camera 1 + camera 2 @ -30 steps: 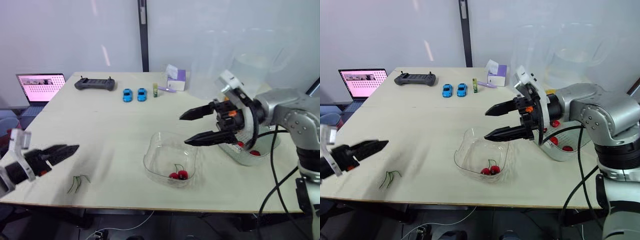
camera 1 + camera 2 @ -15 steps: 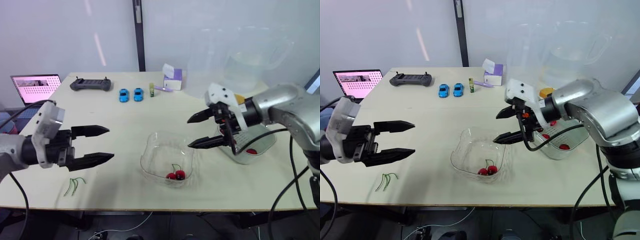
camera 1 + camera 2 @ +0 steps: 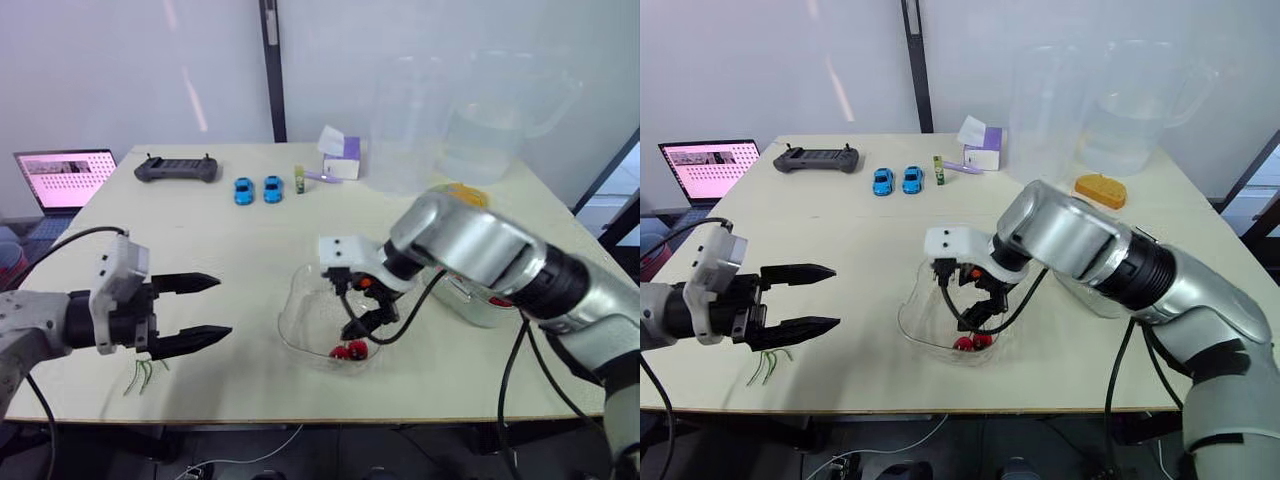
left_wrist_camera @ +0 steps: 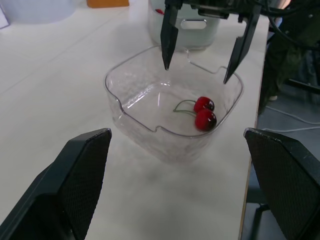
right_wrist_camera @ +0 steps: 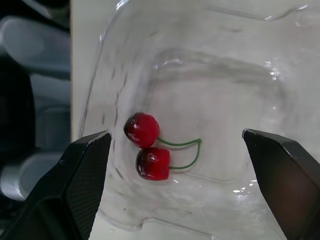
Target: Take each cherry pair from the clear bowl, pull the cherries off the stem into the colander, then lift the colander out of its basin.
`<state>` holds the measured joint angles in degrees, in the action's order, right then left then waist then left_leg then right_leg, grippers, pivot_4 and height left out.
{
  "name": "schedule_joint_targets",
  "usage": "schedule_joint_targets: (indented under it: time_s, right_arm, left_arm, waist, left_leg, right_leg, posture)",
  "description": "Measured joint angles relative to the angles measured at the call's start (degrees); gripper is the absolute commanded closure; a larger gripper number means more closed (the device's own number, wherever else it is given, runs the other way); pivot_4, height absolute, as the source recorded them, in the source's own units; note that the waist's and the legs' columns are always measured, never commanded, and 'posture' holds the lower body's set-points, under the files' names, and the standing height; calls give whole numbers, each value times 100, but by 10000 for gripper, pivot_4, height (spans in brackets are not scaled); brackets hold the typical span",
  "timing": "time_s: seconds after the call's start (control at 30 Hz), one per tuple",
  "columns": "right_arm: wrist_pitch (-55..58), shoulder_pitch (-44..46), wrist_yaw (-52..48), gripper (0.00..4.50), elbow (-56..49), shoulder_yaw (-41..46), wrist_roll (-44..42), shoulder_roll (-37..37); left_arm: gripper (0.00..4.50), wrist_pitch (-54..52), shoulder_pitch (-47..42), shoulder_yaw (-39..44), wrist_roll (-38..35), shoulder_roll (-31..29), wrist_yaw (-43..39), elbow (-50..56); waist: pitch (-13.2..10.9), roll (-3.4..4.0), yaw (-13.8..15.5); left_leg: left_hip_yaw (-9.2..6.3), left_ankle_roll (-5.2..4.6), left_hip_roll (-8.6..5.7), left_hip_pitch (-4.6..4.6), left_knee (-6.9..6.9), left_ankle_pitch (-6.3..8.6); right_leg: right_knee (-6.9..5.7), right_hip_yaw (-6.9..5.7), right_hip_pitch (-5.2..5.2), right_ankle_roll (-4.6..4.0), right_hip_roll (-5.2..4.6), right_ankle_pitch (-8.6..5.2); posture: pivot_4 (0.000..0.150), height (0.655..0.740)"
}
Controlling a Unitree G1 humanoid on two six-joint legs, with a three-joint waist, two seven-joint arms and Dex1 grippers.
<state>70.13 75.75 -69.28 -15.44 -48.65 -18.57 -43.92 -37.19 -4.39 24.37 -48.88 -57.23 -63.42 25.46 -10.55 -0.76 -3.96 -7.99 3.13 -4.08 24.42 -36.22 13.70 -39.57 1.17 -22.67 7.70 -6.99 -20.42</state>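
The clear bowl point(image 3: 312, 322) sits mid-table with one red cherry pair point(image 3: 350, 351) on a green stem point(image 5: 186, 145) inside. My right gripper point(image 4: 196, 74) points down over the bowl, open, its fingertips at rim height just above the cherries and holding nothing. To the left of the bowl, my left gripper point(image 3: 221, 306) hovers over the table, open and empty, aimed at the bowl. The colander in its basin point(image 4: 200, 35) stands beyond the bowl on the right, with a cherry point(image 4: 159, 11) in it, mostly hidden by my right arm.
Loose green stems point(image 3: 140, 372) lie near the front left edge. At the back are a controller point(image 3: 175, 168), two blue toy cars point(image 3: 257, 189), a laptop point(image 3: 62, 178), a purple box point(image 3: 340, 162), an orange sponge point(image 3: 1107, 190) and a clear pitcher point(image 3: 495, 110).
My right gripper swung from beside the colander to point down over the bowl. My left gripper came in from the far left toward the bowl. The camera shifted too.
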Motion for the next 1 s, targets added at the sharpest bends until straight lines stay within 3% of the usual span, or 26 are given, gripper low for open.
schedule_joint_targets:
  time_s: [0.23, 0.37, 1.0]
  right_arm:
    - [-44, -207, 188, 0, -122, -296, 353, 6]
    - [-137, -324, 138, 12945, -260, -322, 396, 24]
    - [-2486, -694, -816, 12945, 560, -672, 1449, 471]
  left_arm:
    - [344, -2, 206, 188, -2, 4, 167, 73]
    - [0, -2, 251, 208, -2, 3, 199, 93]
    - [0, -98, 426, 383, 0, -64, 302, 129]
  waist:
    - [0, 0, -4]
    - [0, 0, -2]
    - [0, 0, -6]
  left_leg:
    - [0, 1, 1, -1, 1, -1]
    - [0, 1, 1, -2, 1, -1]
    - [0, 3, 1, -3, 0, -2]
  right_leg:
    - [-1, 0, -1, 0, 1, 0]
    - [-1, -1, 0, 0, 1, 0]
    - [-2, -1, 2, 0, 3, 0]
  posture:
    - [1500, 7400]
    - [1500, 7400]
    - [1500, 7400]
